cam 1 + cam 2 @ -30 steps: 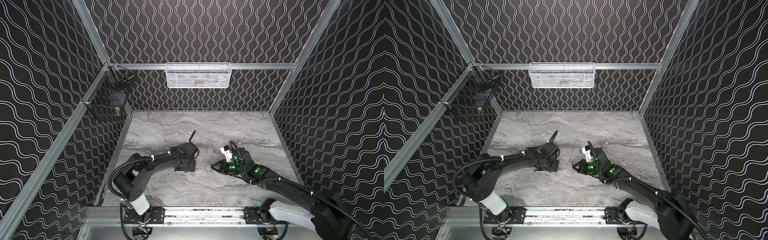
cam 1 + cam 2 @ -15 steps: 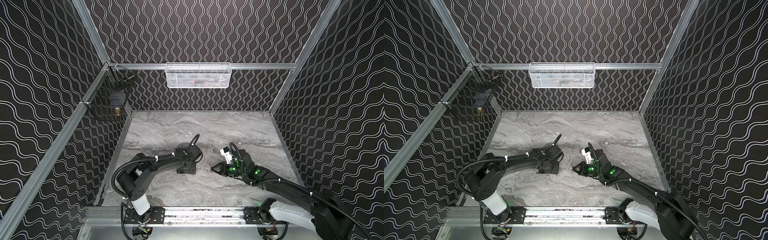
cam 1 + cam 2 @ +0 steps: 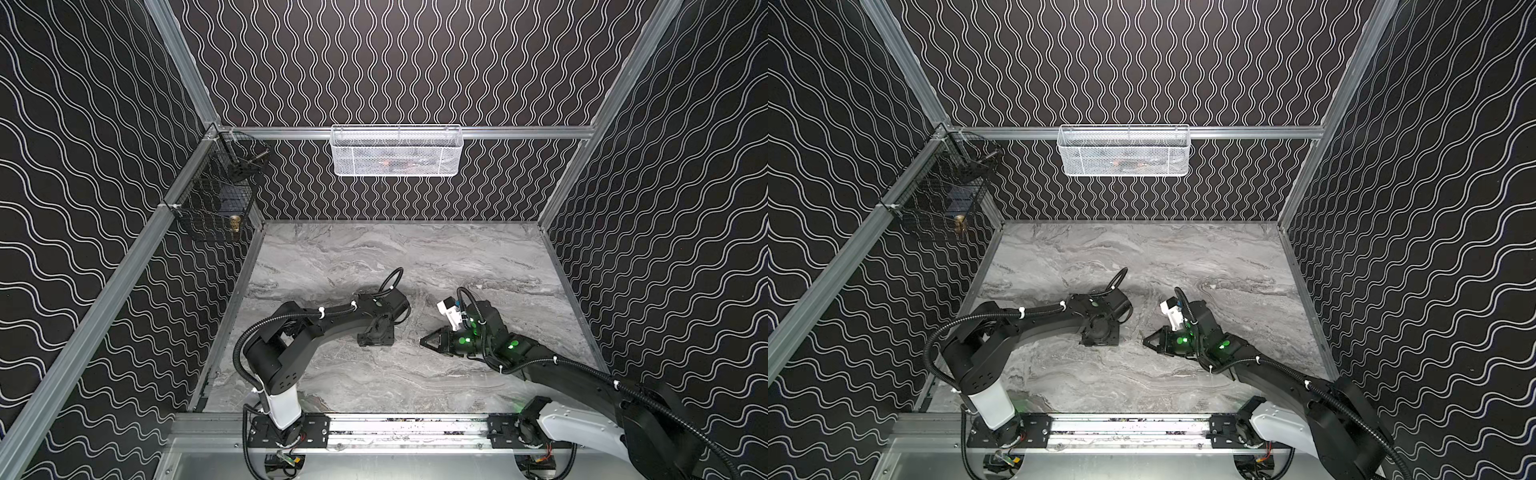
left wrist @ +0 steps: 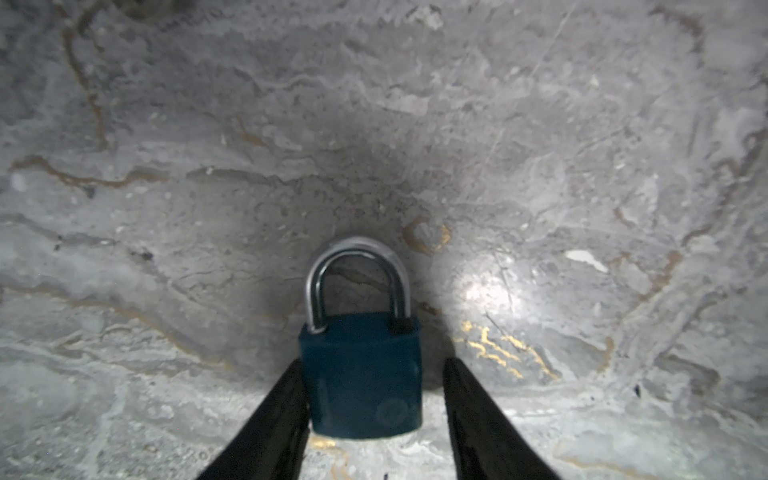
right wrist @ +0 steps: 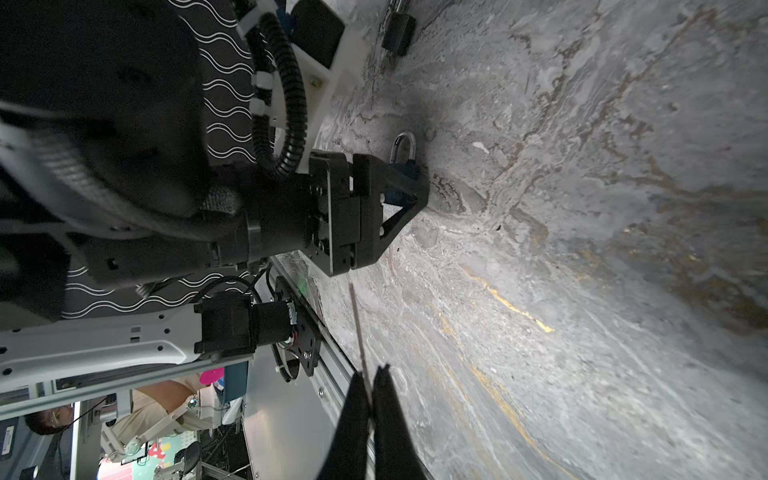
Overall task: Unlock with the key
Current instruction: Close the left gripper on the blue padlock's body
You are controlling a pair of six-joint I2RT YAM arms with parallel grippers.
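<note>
- Over the last second the left arm has turned its wrist and brought the left tool [image 3: 376,337] down low over the grey marbled worktop [image 3: 374,257], a little nearer the front rail than before. The right arm has barely shifted.
- In the left wrist view the left tool [image 4: 374,365] now straddles a dark blue padlock [image 4: 361,374] lying flat on the worktop. Its curved steel shackle [image 4: 357,249] points away from the wrist, and both legs appear seated in the body, so the lock looks still locked.
- The jaws have been narrowing but are not yet clamped. One of the black fingers [image 4: 274,415] touches a side of the lock body, while the opposite one stands just beside it, with a sliver of worktop showing between.
- The right tool [image 5: 370,376] is pinched closed on a thin silver key [image 5: 358,324], seen edge-on, with its blade sticking out past the fingertips towards the left tool. In a top view the right tool [image 3: 1148,341] waits near the lock but apart from it.
- The step in hand appears to be securing the padlock, so the key has something steady to enter.
- The keyway shows in no view; it will probably have to be turned to face the blade.
- Contact on one side only could nudge the lock sideways before the grip lands.
</note>
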